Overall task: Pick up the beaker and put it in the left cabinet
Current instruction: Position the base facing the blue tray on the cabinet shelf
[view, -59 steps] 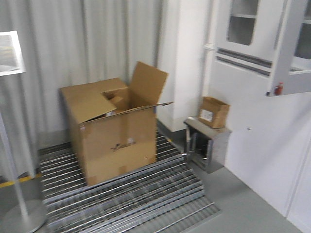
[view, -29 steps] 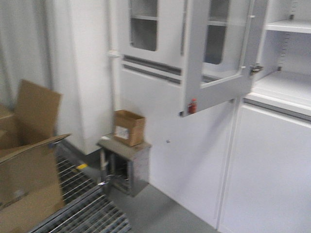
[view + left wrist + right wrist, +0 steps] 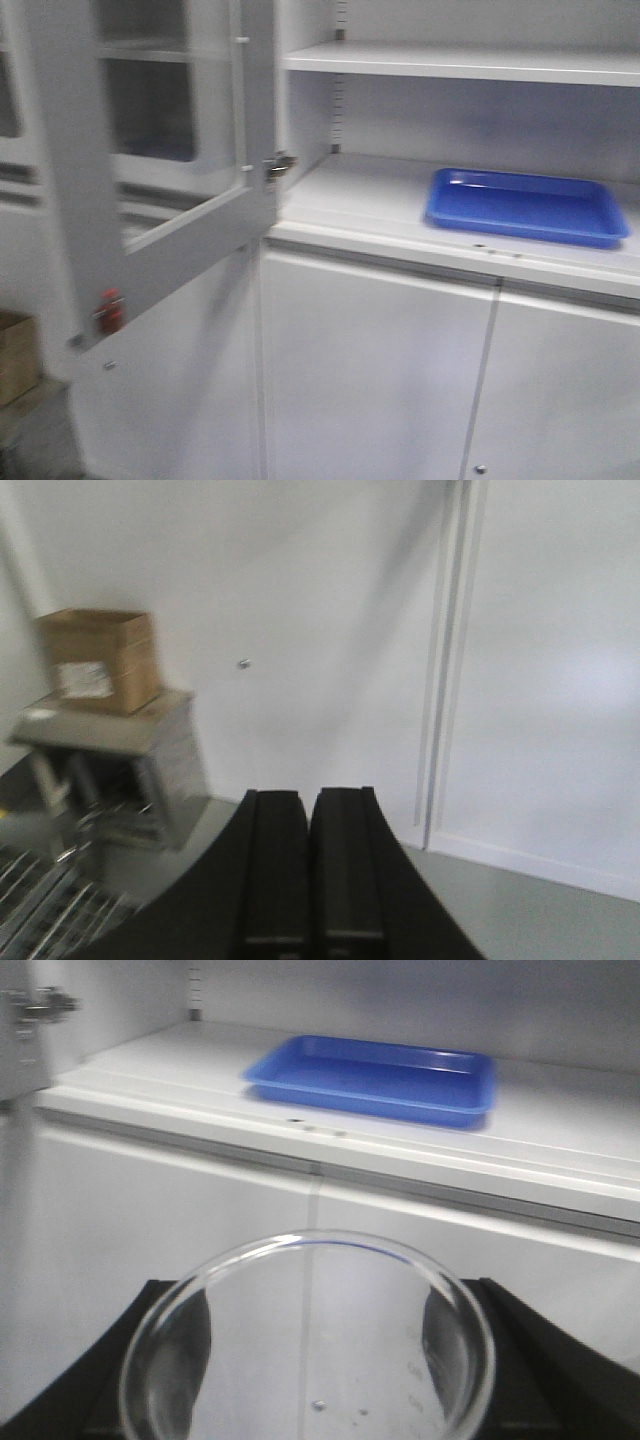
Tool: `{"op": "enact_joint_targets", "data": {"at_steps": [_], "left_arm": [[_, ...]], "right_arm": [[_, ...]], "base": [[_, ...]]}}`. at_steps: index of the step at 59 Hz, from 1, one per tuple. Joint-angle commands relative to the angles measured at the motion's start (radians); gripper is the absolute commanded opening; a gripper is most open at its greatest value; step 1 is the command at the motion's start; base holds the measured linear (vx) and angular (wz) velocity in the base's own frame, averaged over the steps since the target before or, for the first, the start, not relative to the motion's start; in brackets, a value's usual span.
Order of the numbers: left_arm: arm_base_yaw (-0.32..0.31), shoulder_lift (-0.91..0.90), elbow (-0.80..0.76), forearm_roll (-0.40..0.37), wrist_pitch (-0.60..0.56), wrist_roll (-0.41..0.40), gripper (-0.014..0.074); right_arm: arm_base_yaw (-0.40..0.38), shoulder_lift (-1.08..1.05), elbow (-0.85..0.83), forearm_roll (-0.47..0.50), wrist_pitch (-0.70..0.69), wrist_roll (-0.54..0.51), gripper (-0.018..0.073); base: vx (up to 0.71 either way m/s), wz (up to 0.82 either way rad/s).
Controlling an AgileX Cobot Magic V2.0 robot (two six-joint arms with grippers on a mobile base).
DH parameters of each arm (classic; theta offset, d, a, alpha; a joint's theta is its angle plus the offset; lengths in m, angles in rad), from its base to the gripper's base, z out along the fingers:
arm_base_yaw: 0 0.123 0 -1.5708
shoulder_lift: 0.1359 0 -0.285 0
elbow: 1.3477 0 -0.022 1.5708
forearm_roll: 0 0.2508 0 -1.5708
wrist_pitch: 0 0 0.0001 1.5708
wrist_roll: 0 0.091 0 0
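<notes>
Right gripper (image 3: 312,1345) clasps the beaker (image 3: 300,1390) between its black fingers, in front of the left cabinet (image 3: 380,200). Left gripper (image 3: 308,870) is closed and empty. Beyond, a blue tray (image 3: 375,1075) lies near the shelf's front edge.

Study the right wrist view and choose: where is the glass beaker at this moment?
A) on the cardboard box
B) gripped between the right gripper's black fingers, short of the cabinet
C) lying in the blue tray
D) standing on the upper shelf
B: the beaker fills the foreground, flanked by the black fingers of the right gripper, while the blue tray on the cabinet shelf beyond sits empty.
</notes>
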Motion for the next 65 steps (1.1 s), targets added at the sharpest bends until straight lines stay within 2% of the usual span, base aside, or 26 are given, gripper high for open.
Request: {"op": "enact_joint_targets", "data": {"at_steps": [1, 23, 65], "left_arm": [[-0.005, -0.010, -0.015, 0.003, -0.075, -0.004, 0.0004], [-0.005, -0.010, -0.015, 0.003, -0.075, -0.004, 0.0004], [-0.005, -0.010, -0.015, 0.003, -0.075, -0.004, 0.0004]], "right_arm": [[-0.001, 0.000, -0.029, -0.022, -0.060, -0.005, -0.0001], [-0.001, 0.000, -0.029, -0.022, -0.060, -0.005, -0.0001], [-0.001, 0.000, -0.029, -0.022, -0.060, -0.005, -0.0001]], "base": [[0.40, -0.71], [0.41, -0.49], [0.37, -0.23]]}}
